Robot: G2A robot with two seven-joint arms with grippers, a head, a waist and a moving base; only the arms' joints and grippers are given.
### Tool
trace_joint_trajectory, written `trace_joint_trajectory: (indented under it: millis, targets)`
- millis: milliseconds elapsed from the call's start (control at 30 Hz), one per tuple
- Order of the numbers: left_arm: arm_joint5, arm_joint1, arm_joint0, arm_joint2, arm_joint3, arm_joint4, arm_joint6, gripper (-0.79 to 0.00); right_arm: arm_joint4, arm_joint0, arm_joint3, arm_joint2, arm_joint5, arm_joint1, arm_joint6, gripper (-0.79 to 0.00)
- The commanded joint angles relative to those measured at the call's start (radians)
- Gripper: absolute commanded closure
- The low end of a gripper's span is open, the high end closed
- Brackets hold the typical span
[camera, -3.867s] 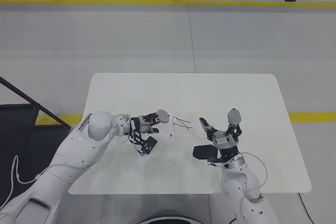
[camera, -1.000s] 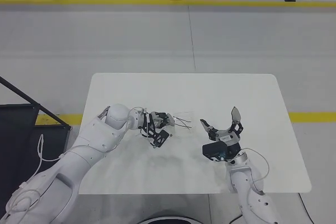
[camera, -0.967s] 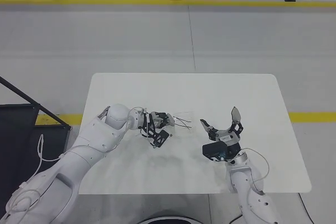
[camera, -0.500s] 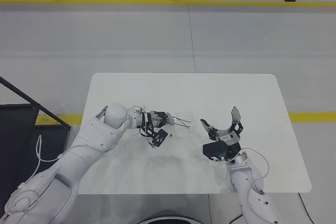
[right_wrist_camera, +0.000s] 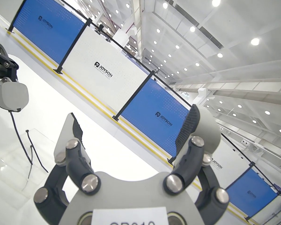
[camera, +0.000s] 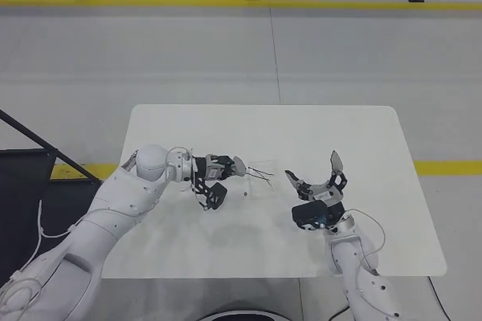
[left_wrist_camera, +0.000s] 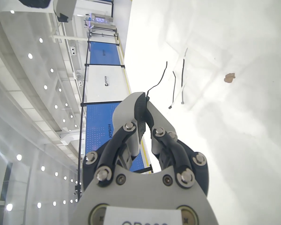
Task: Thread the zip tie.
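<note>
My left gripper [camera: 235, 167] is left of the table's middle, shut on one end of a black zip tie [left_wrist_camera: 160, 77]. The tie sticks out past the fingertips [left_wrist_camera: 140, 104] and hangs down from the gripper in the right wrist view [right_wrist_camera: 18, 136]. Two more zip ties [left_wrist_camera: 178, 87] lie side by side on the white table [camera: 345, 136] just beyond it, also seen in the top view [camera: 263, 178]. My right gripper [camera: 315, 176] stands open to the right of the ties, tilted upward, with nothing between its fingers [right_wrist_camera: 189, 122].
A clear plastic sheet [left_wrist_camera: 196, 54] lies under the loose ties. A small brown speck [left_wrist_camera: 229, 77] sits on the table beside them. The table's far half and right side are bare white surface. Blue and white fence panels [right_wrist_camera: 103, 71] stand beyond the table.
The left arm has drawn back to the left and its wrist has turned, with the gripper now shut on one zip tie. The right gripper has barely moved.
</note>
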Motion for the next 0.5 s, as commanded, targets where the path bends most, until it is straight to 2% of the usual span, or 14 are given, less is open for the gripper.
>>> trace_joint_trajectory:
  millis: [0,267,467]
  targets:
    - [0.006,0.017,0.013,-0.028,-0.038,0.01,0.009,0.0,0.01,0.006,0.005,0.009,-0.037,0.003,-0.029,-0.785]
    - [-0.013,0.101,0.119,-0.19,-0.248,0.06,0.04,0.0,-0.062,0.013,0.01,0.015,-0.162,0.023,-0.192,-0.785]
    - [-0.03,0.154,0.24,-0.321,-0.413,0.052,0.079,0.0,-0.134,0.002,0.002,0.016,-0.141,0.031,-0.241,-0.785]
